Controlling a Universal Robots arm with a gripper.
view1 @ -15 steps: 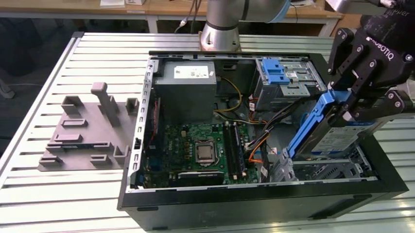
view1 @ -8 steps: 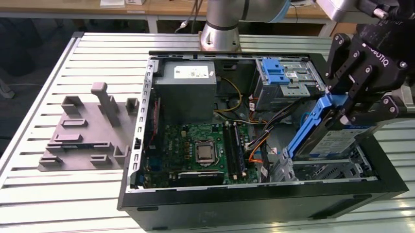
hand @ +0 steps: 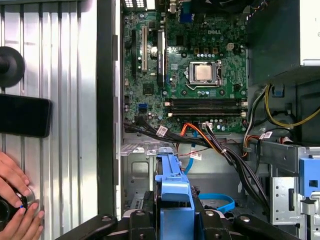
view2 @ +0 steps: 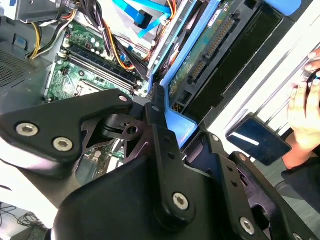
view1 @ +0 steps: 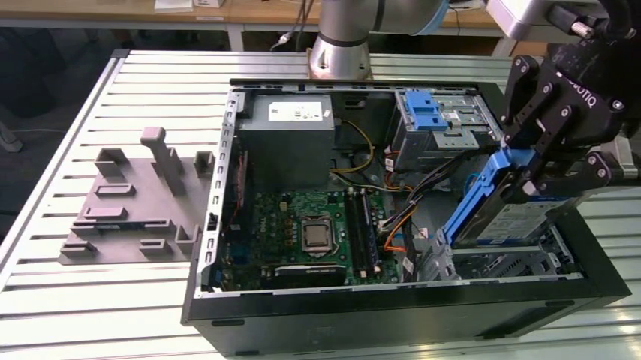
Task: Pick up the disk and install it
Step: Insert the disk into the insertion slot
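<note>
Disk (view1: pixel 513 219), tilted on edge over the open bay (view1: pixel 506 264), pinched in the end effector (view1: pixel 544 186), cables (view1: pixel 428 182) just beside.

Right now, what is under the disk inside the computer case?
The disk, tilted on edge in the tool, hangs over the grey metal drive bay in a corner of the computer case. The bay's perforated metal shows; the part directly beneath the disk's lower edge is covered.
</note>
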